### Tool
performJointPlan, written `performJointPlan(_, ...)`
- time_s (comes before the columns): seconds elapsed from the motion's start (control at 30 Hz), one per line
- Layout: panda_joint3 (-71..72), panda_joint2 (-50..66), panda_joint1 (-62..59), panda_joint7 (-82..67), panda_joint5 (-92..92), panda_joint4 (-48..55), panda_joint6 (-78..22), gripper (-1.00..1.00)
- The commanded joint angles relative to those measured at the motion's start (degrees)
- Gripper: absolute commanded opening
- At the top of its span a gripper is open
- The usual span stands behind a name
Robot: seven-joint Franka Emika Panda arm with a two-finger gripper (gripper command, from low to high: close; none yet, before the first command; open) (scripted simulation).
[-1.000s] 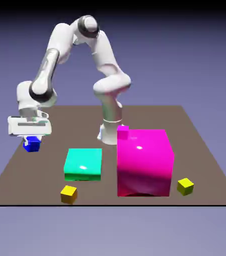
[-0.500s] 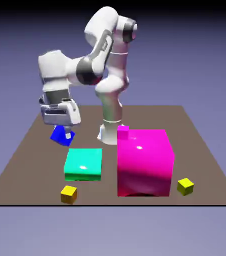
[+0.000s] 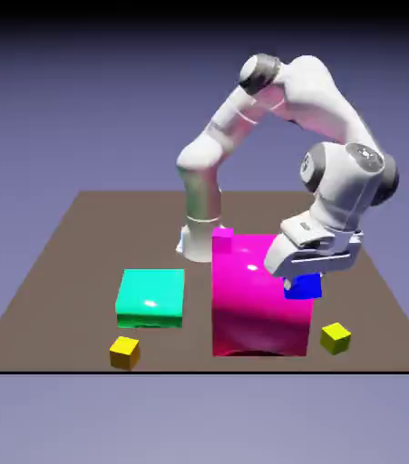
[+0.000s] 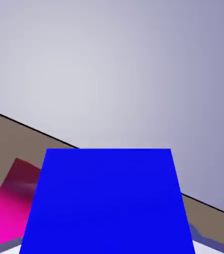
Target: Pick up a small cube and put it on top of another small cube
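Exterior view shows the gripper [image 3: 303, 283] clamped on the blue cube [image 3: 304, 287], which is in front of the magenta block's [image 3: 260, 313] upper part, at the exterior view's right.

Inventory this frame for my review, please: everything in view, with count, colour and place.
small glossy cube: 1, dark blue, held in the gripper
large glossy block: 1, magenta, on the table
tiny cube: 1, magenta, at the large block's far-left corner in the exterior view
flat glossy block: 1, teal, on the table
small cubes: 2, yellow, near the table's front edge, one left, one right
table: 1, brown
arm: 1, white
gripper: 1, white, shut on the blue cube
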Motion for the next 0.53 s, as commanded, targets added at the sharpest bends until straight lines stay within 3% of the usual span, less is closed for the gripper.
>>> performJointPlan(0.0, 1.33, 2.08, 0.69, -2.16, -0.54, 1.6, -1.76, -1.0)
performJointPlan(0.2, 8.35, 13.07, 4.36, -13.71, -2.74, 10.08, -11.23, -1.0)
performJointPlan(0.4, 9.44, 14.26, 5.94, -14.37, -1.13, 0.99, -2.15, -1.0)
performJointPlan(0.43, 9.44, 14.26, 5.94, -14.37, -1.13, 0.99, -2.15, 1.0)
performJointPlan(0.5, 9.19, 13.99, 5.58, -14.22, -1.5, 3.06, -4.22, 1.0)
